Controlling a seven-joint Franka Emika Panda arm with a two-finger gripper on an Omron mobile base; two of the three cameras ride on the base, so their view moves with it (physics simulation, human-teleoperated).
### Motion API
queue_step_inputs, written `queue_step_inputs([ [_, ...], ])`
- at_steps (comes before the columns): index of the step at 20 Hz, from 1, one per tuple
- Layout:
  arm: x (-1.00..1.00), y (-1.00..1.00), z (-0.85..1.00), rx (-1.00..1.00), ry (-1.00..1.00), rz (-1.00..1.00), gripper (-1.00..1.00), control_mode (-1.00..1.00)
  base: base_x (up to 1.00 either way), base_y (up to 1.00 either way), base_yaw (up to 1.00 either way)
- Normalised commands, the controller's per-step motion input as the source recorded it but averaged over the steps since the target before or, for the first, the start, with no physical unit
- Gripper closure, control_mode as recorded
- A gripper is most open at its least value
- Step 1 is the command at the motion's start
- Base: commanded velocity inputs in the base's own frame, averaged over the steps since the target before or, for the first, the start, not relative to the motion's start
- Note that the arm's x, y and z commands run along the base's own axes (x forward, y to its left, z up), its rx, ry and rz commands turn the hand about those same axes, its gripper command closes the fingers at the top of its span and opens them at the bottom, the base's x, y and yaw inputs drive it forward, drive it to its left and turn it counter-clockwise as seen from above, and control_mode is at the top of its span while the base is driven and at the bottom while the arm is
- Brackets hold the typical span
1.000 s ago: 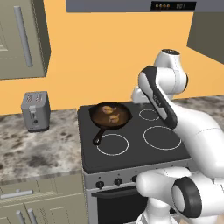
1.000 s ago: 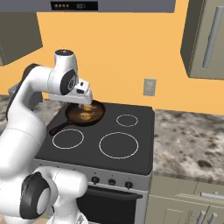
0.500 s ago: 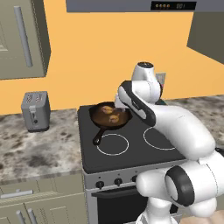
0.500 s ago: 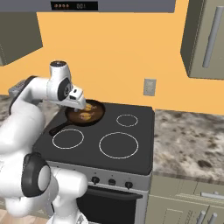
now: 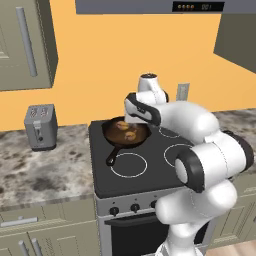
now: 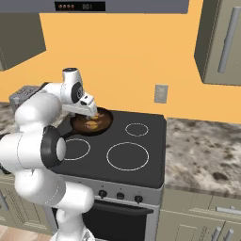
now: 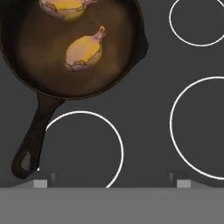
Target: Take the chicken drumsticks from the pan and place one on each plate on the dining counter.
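The black pan (image 5: 114, 155) sits on the stove's back left burner, handle toward the front left, and holds both golden-brown chicken drumsticks (image 5: 121, 125) (image 5: 131, 134). My gripper (image 5: 136, 119) hangs just above the pan's right rim, open and holding nothing. From the right base the gripper (image 6: 90, 113) is over the pan (image 6: 76, 124) and the drumsticks (image 6: 91, 124). The hand view looks down on the pan (image 7: 43, 63) with one drumstick (image 7: 83, 51) in full and the other (image 7: 65, 5) cut by the top edge; the gripper (image 7: 111, 183) is spread wide over the front left burner ring. The plates and dining counter are out of view.
The black cooktop (image 5: 150, 165) has white burner rings. A grey toaster (image 5: 41, 127) stands on the marble counter (image 5: 40, 170) to the left; more marble counter (image 6: 207, 150) lies to the right. A range hood (image 5: 150, 6) and wall cabinets (image 5: 25, 45) hang above.
The arm has swung left from the stove's right side, bringing the hand down over the pan's right rim. The pan and drumsticks have not moved.
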Motion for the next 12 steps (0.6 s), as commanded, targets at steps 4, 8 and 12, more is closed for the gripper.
queue_step_inputs([
  [4, 0.72, 0.0, -0.27, -0.07, 0.07, -0.05, -1.0, -1.0, 0.0, 0.0, 0.0],
  [8, 0.52, 0.02, -0.28, -0.01, 0.06, -0.01, -1.0, -1.0, 0.0, 0.0, 0.0],
  [12, 0.28, 0.07, -0.35, 0.0, 0.0, 0.0, -1.0, -1.0, 0.0, 0.0, 0.0],
])
